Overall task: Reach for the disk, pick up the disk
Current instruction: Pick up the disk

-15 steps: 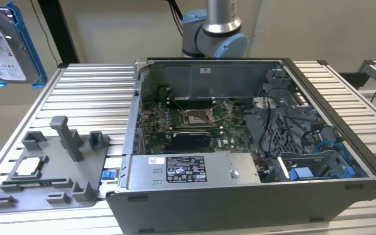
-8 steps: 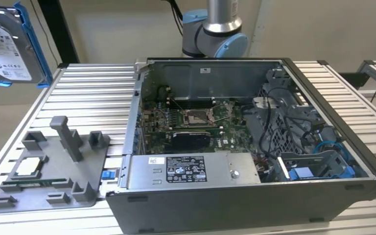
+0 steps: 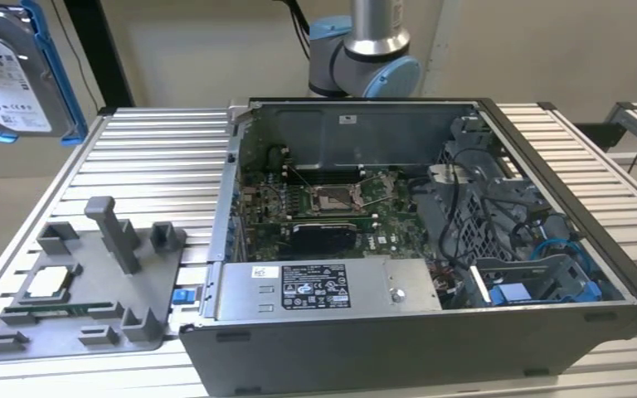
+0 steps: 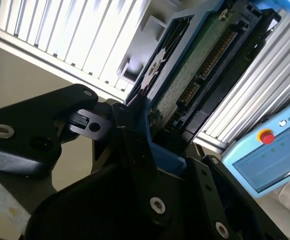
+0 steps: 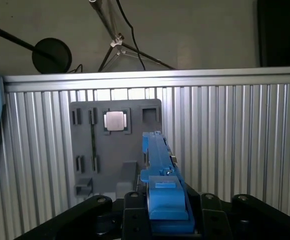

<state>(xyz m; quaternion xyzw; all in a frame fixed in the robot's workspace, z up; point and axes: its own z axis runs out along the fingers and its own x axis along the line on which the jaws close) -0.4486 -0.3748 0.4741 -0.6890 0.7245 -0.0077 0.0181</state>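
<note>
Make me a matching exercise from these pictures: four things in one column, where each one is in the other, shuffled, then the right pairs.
Things
1. flat silver hard drive with blue rails
2. small square silver chip
3. grey plastic fixture with upright posts
4. open grey computer case

Places
A. flat on the slatted metal table, to the exterior view's left of the case
B. raised above the table, clamped in the black pincer
C. on the table, side open, green circuit board showing
D. seated in a recess of the fixture

Pairs: 1-B, 2-D, 3-A, 4-C
</note>
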